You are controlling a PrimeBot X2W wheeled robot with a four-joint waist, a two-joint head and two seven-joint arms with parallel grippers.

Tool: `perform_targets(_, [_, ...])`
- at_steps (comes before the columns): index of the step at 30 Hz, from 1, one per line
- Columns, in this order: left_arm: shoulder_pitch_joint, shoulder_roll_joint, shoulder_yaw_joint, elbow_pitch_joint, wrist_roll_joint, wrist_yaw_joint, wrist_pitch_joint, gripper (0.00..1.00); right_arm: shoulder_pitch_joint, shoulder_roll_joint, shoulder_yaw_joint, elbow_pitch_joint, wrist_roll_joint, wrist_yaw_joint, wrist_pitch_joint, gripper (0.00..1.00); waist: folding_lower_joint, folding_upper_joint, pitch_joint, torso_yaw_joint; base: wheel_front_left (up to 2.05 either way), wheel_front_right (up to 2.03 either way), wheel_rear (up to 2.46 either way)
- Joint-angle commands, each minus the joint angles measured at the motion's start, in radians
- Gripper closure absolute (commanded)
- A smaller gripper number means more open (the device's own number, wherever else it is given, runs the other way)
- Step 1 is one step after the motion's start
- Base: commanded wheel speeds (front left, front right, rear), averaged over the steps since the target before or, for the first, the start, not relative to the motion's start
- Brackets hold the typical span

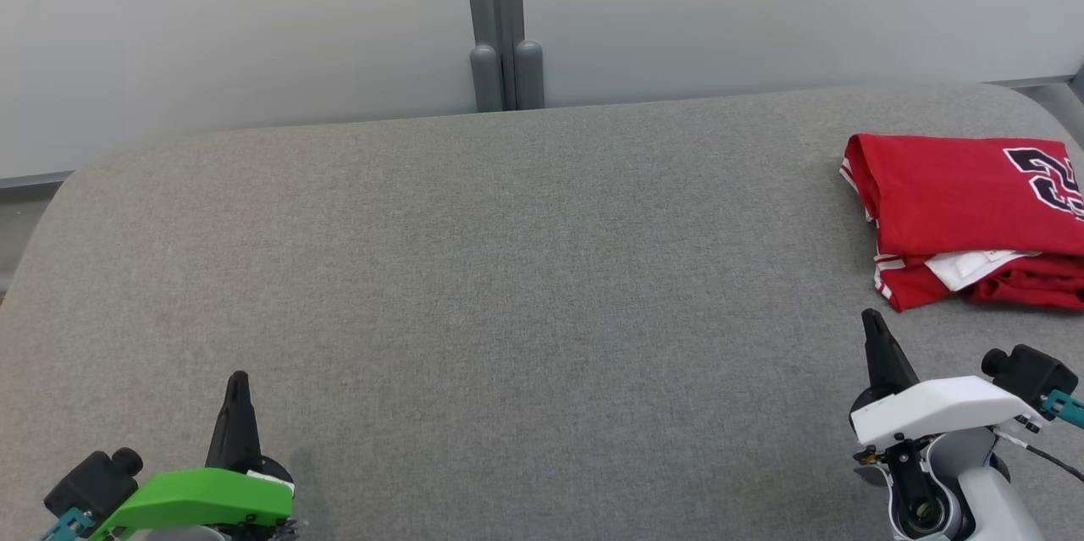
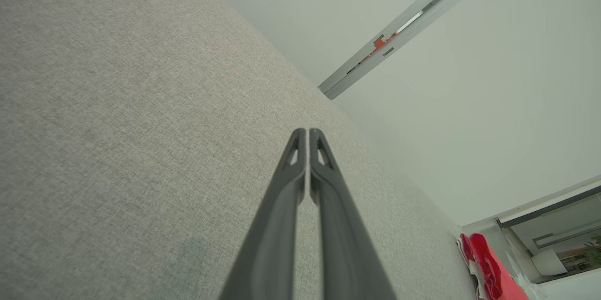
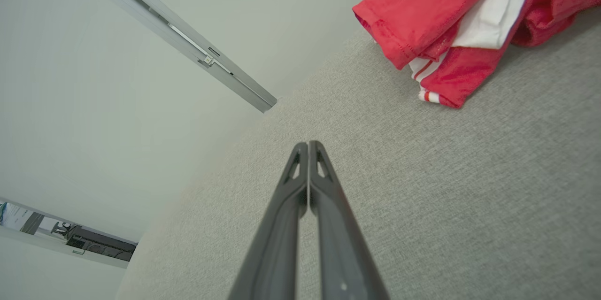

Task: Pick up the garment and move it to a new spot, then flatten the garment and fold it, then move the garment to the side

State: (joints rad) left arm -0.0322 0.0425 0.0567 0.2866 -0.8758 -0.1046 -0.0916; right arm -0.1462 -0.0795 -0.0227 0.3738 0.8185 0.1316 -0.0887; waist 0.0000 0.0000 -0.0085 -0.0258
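Head view looked down on a wide table (image 1: 508, 270) covered in grey woven cloth, with a pale wall (image 1: 212, 16) behind it and a grey post (image 1: 506, 16) rising at the middle of the far edge. The garment (image 1: 957, 194), a red jersey, lay folded at the far right of the table, running off the right edge of the picture. A dark number (image 1: 1046, 181) outlined in white showed on its top layer. Striped red-and-white trim ran along its left side, and a piece of white cloth (image 1: 974, 263) poked out between the layers at the near edge.

The left pincer (image 1: 238, 380) rose from a green cover (image 1: 203, 499) at the lower left, its fingers pressed together into one dark point, well apart from the garment. The right pincer (image 1: 873, 322) rose from a white cover (image 1: 931, 405) at the lower right, likewise pressed together. Its tip was near the garment's near left corner but apart from it.

Left wrist view had the left pincer (image 2: 307, 133) with its tips meeting and nothing between them, above bare table (image 2: 117, 126). The garment (image 2: 486, 262) was a small red shape at the lower right.

Right wrist view had the right pincer (image 3: 308, 145) closed and empty over the table (image 3: 469, 196). The garment (image 3: 422, 9) lay at the upper right, its striped hem resting on the cloth.
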Motion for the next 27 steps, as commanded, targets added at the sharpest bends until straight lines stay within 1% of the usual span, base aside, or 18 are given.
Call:
perform_targets(1, [-0.03, 0.006, 0.006, -0.016, -0.032, -0.004, 0.007, 1.0, -0.001, -0.003, -0.007, -0.02, 0.037, 0.0, 0.007, 1.0, 0.0, 0.0, 0.0, 0.0, 0.0, 0.0, 0.0])
perform_targets(27, [-0.053, 0.008, 0.027, -0.027, -0.306, -0.014, 0.085, 1.0, 0.014, 0.01, -0.041, -0.065, 0.332, -0.001, 0.084, 1.0, 0.0, 0.0, 0.004, 0.008, 0.0, 0.0, 0.0])
